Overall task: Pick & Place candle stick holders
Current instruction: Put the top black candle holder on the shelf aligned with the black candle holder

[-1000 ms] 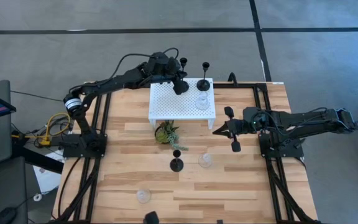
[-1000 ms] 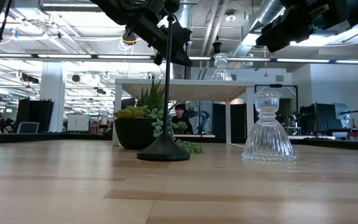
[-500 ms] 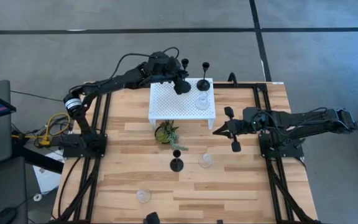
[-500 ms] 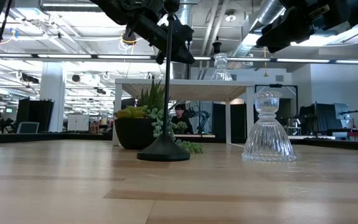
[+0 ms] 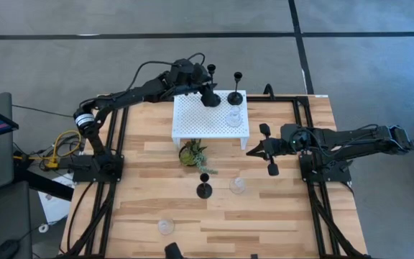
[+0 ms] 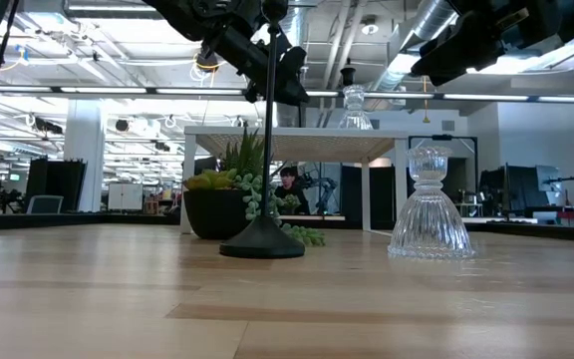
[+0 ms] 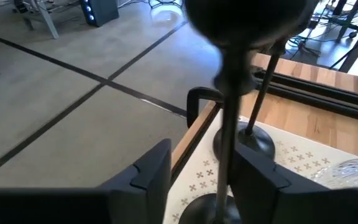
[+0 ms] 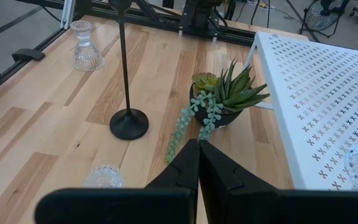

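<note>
A black candle stick holder point(image 5: 210, 93) stands upright with its base on the far middle part of the white perforated stand point(image 5: 192, 119). My left gripper point(image 7: 204, 180) is open, its fingers on either side of this holder's stem point(image 7: 229, 130). A second black holder point(image 5: 235, 96) and a clear glass holder point(image 5: 233, 117) also stand on the stand. A third black holder point(image 5: 204, 190) and two glass holders point(image 5: 237, 185) point(image 5: 165, 226) stand on the table. My right gripper point(image 5: 254, 151) is shut and empty, above the table to the right of the stand. My left gripper's fingers come level from the table's left-far side and stand on either side of the holder's thin stem. The stem lies close beside one finger point(image 7: 253, 177); I cannot tell whether they touch. The holder stands upright with its base point(image 7: 197, 208) on the stand.
A small green potted plant point(image 5: 192, 153) stands just in front of the stand. The third black holder point(image 8: 128, 121) and a glass holder point(image 8: 104, 177) stand near the table's middle. Bare wood lies along the left side and near right of the table.
</note>
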Action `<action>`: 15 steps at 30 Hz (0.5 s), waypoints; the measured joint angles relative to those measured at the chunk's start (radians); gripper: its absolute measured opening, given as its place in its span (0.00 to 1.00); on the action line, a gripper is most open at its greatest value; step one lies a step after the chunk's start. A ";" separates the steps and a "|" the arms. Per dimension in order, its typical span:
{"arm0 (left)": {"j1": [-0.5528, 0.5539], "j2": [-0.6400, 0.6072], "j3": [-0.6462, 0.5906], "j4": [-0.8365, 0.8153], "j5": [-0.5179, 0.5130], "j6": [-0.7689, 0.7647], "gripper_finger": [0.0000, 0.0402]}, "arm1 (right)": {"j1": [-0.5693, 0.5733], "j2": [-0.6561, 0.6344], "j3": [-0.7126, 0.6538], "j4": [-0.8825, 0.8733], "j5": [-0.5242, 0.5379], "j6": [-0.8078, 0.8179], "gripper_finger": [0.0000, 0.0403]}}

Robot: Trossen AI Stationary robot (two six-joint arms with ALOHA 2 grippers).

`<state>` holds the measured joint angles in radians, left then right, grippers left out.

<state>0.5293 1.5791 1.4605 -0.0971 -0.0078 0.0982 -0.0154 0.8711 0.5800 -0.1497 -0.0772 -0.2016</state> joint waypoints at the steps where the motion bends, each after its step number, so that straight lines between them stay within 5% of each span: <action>1: 0.000 0.000 0.000 -0.001 0.000 0.001 0.40 | 0.000 0.000 0.000 0.000 0.000 0.000 0.00; 15: -0.008 -0.026 -0.001 -0.079 0.001 0.002 0.59 | 0.000 0.000 0.000 -0.004 0.001 0.000 0.00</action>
<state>0.5213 1.5534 1.4593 -0.1764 -0.0071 0.1001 -0.0158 0.8711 0.5800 -0.1536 -0.0765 -0.2015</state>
